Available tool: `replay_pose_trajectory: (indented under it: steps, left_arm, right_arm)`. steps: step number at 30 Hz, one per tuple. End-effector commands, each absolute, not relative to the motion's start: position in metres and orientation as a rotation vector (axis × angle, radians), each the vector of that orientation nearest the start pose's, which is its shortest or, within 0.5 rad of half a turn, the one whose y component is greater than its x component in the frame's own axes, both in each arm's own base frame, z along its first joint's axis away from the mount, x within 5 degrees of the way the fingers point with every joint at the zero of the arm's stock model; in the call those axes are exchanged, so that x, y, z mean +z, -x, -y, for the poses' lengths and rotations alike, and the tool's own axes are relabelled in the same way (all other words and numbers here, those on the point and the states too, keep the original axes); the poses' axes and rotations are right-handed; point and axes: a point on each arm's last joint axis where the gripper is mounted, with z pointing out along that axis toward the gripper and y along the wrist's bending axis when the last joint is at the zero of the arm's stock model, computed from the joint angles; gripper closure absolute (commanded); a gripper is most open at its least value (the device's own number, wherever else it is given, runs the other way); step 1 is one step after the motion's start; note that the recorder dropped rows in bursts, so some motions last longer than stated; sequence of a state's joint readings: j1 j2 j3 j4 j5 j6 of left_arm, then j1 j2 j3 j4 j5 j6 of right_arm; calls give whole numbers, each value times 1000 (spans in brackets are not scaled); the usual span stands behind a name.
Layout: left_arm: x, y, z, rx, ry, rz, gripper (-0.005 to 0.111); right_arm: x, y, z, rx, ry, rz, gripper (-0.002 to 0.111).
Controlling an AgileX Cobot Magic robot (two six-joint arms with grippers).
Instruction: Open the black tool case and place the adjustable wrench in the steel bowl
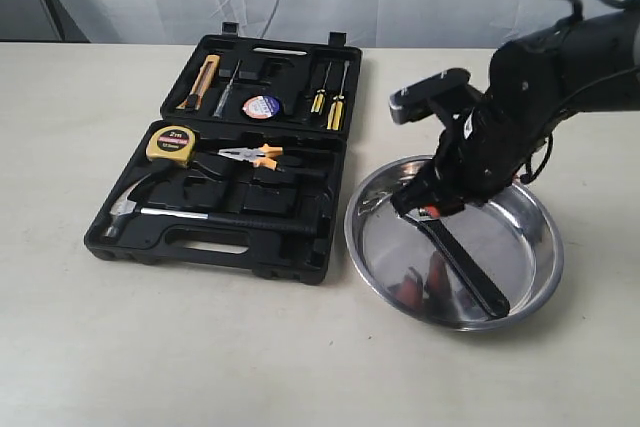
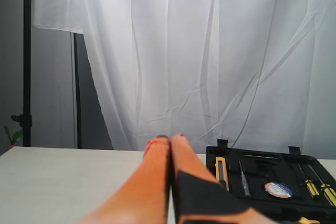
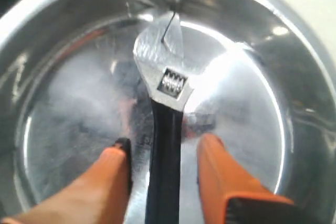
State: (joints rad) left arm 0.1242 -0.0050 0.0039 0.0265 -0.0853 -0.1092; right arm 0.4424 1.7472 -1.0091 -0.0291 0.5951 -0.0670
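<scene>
Two tools to log. Your right tool is apart: its orange fingers sit either side of the adjustable wrench with a gap showing on both sides, so it grips nothing. Your left tool is together, tips pressed with nothing between. It is raised facing a white curtain and does not show in the exterior view.

The wrench is inside the steel bowl. In the exterior view its black handle runs from under the right tool toward the near rim. The right wrist view shows the silver head down on the bowl floor. The black tool case lies open flat on the worktop, just beside the bowl. The claw hammer, pliers and tape measure sit in their slots.

My judgement is that the step in hand is release and retreat, and the task looks nearly done.
- Keep the fingers spread and lift straight up, so that neither pad drags the handle.
- Don't swing sideways until you are above the rolled rim.
- The handle end seems propped on the sloped wall, so a nudge could make it slide on the slick metal.

Materials:
- **Bowl:** polished stainless steel, round and shallow. It is mirror-like, and the orange reflections in it can fool your depth read.
- **Wrench:** the head is bright metal with a ridged adjuster wheel. The handle is thick, black and smooth.
- **Case:** moulded black plastic with shaped pockets.
- **Finger pads:** orange, and they look rubbery.
</scene>
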Motion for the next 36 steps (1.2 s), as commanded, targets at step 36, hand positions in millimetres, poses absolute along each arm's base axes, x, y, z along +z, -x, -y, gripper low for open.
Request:
replay_pose_trajectory:
  steps: [36]
  left_arm:
    - [221, -55, -6, 28, 135, -1386, 106]
  right_arm:
    - [332, -138, -61, 281, 376, -1871, 108]
